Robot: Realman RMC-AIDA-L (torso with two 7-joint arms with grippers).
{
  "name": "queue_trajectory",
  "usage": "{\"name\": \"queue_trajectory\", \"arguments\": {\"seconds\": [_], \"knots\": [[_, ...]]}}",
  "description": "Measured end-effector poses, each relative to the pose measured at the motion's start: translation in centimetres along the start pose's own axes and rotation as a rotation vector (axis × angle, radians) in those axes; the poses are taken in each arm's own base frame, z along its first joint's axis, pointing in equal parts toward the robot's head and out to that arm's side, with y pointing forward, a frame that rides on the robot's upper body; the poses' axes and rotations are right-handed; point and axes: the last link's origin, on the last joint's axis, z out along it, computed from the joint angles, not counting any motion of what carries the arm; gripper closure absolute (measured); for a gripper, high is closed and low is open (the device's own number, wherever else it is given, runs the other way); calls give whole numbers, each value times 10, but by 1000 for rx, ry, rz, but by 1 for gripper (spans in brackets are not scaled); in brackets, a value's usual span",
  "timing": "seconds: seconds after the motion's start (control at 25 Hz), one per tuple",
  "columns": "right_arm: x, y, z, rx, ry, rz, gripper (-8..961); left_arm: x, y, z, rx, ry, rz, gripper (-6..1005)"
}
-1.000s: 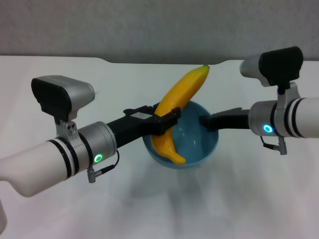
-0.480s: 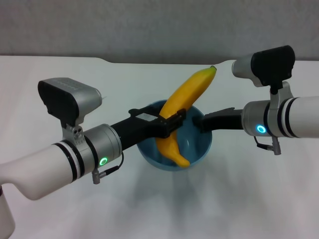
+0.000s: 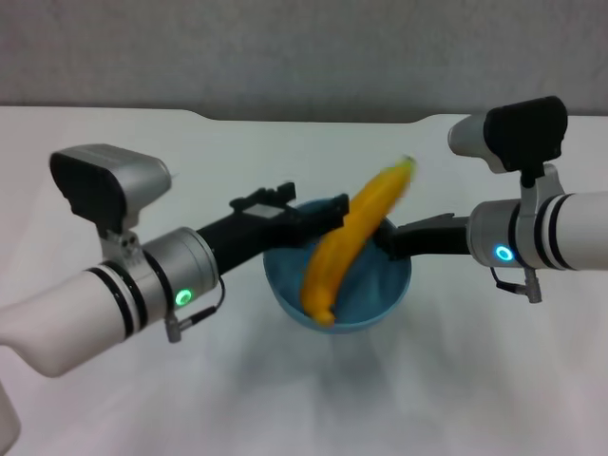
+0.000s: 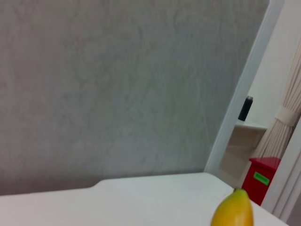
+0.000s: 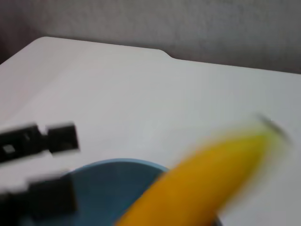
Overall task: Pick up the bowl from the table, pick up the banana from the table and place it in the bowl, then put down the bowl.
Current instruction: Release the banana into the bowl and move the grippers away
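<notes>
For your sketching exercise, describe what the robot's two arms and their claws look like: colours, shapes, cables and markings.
Both arms are glossy white tubes ending in silver cuffs with black bands, a glowing ring light, green on the left and blue on the right, and a thin black cable loop. A silver-and-black camera box is mounted on each wrist. The left claw and right claw are matte black and angular.

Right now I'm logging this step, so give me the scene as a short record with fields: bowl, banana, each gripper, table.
bowl: light-blue bowl, held at its right rim by the right gripper
banana: banana with lower end inside the bowl, upper end leaning out over the far rim, blurred
left gripper: left gripper open, at the bowl's left rim beside the banana, not clamping it
right gripper: shut on the bowl's rim
table: white table beneath; whether the bowl touches it cannot be told
</notes>
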Motion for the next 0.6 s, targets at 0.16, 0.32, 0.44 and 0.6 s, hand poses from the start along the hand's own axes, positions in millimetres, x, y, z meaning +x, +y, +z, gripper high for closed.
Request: {"name": "queue_trajectory", "arguments": {"seconds": [0.16,0.32,0.44,0.6], "knots": [[6,-5,0,9,17,16,789,14,-17,-7,45,46,11,104],[7,-8,0,13,19,26,786,19,-46,-23,139,68,25,107],[8,-11,-1,17,20,44,783,15,-59,-30,183,19,116,109],[5,-14,1,21,32,55,780,-1,-74,-36,256,-106,279,111]]}}
